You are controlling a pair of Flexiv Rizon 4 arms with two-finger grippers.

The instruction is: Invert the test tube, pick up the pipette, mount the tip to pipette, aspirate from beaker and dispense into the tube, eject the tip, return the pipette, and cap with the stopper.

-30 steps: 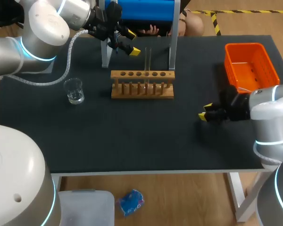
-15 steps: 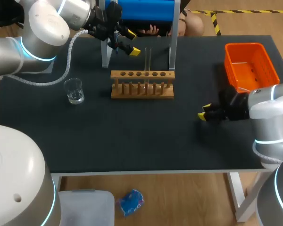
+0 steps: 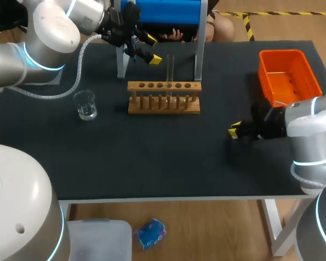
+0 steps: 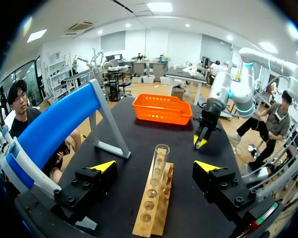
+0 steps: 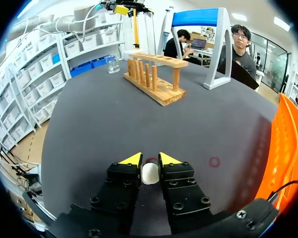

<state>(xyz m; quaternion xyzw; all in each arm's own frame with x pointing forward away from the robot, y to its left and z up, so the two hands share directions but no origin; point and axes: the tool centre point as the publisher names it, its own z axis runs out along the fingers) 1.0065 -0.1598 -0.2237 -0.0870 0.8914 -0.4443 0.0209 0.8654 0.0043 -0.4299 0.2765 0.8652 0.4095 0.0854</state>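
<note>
R end effector (image 5: pixel 150 160) has clenched on stopper (image 5: pixel 149 174) (L end effector (image 4: pixel 155 166) spread wide, unmoved).

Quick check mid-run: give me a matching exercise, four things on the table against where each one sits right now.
Things:
1. test tube
2. beaker
3. stopper
4. orange basket

Places:
A. between the right gripper fingers
B. upright in the wooden rack
C. at the far right corner of the table
D. standing to the left of the rack

Pairs: 1-B, 2-D, 3-A, 4-C.
</note>
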